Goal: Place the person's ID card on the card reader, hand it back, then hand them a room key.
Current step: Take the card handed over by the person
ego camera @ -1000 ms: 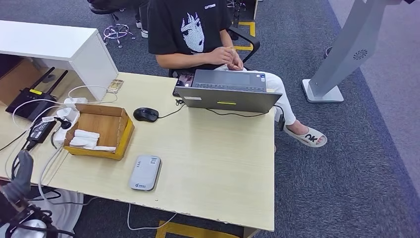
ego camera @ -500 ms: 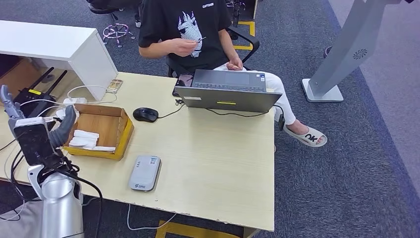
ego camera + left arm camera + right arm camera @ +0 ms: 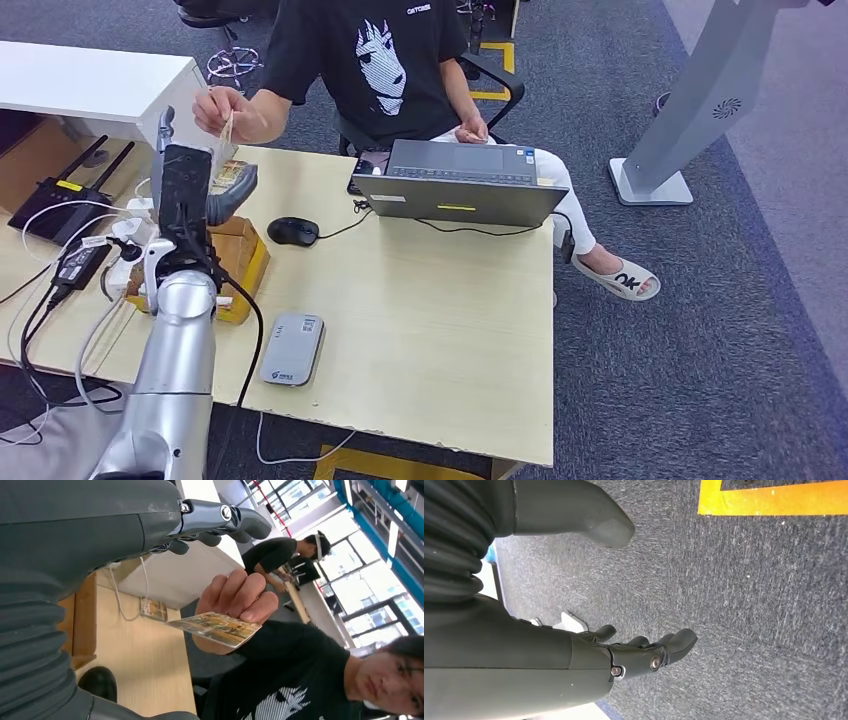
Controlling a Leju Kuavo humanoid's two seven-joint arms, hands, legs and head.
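Gaping empty, left hand [image 3: 190,180] nears ID card [image 3: 215,628].

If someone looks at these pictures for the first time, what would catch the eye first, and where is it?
Most striking is the left hand, raised on its silver arm over the desk's left side with fingers apart, holding nothing. Just beyond it, the person's hand holds out the ID card, not touching the robot's fingers. Next come the grey card reader near the desk's front edge and the open laptop in front of the seated person.
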